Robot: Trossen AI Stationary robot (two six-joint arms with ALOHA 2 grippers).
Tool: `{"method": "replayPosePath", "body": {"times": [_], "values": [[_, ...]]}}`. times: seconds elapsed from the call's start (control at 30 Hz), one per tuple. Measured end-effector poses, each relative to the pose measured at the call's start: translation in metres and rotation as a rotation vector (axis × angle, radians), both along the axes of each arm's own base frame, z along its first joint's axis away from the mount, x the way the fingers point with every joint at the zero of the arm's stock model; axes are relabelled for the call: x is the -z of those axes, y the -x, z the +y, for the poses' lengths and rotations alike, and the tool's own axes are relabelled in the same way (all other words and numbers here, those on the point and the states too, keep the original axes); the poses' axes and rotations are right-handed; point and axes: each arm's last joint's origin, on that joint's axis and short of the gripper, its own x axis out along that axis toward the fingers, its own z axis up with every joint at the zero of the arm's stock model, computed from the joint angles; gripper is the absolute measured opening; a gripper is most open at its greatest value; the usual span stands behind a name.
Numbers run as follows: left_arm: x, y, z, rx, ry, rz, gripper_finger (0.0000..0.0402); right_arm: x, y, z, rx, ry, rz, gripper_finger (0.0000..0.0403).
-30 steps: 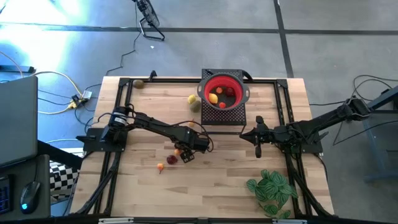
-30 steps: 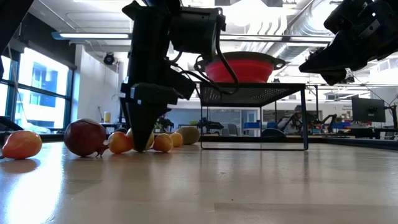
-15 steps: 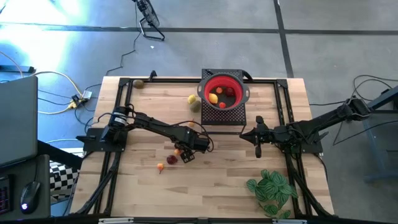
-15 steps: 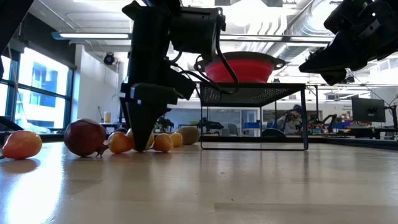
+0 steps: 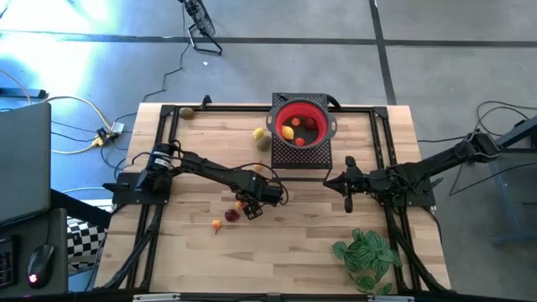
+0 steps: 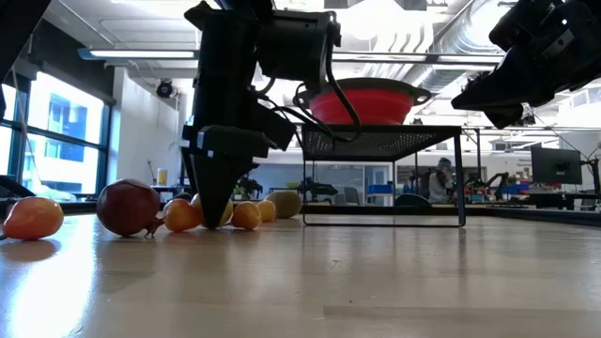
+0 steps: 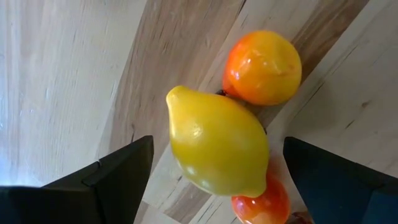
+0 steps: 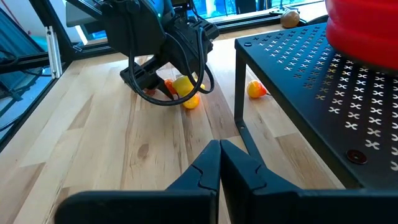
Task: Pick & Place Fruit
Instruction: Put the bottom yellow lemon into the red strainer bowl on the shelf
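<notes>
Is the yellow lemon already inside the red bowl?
No, the lemon lies on the wooden table, between the open left end effector fingers.

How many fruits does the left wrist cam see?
3: lemon inside the open left gripper, orange fruit beside it, red-orange one partly hidden behind it. More may be hidden.

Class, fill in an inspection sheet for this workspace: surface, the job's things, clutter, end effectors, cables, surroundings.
Surface: wooden table, black frame rails along its edges.
Job's things: red bowl on a perforated black stand, some fruit inside; yellow lemon and orange fruit under the left arm; dark red fruit beside them; more fruit near the stand.
Clutter: green leafy plant at the table's near right.
End effectors: left end effector open, straddling the lemon; right end effector shut, waiting beside the stand.
Cables: several on the floor left of the table.
Surroundings: room with desks; a person far behind.
</notes>
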Motion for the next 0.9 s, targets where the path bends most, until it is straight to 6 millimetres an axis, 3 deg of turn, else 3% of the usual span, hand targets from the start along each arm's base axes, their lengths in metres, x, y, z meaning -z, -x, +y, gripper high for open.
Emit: {"method": "replayPosePath", "body": {"times": [0.4,0.7,0.9], "values": [[0.0001,-0.0001,0.0000,0.000,0.000,0.000,0.0348,0.0000,0.0000,0.0000,0.000,0.000,0.000,0.0002],[0.0001,-0.0001,0.0000,0.000,0.001,0.000,0.0279,0.0000,0.0000,0.0000,0.000,0.000,0.000,0.0002],[0.0002,-0.0008,-0.0001,0.000,0.002,-0.008,0.0254,0.0000,0.0000,0.0000,0.000,0.000,0.000,0.0002]]}}
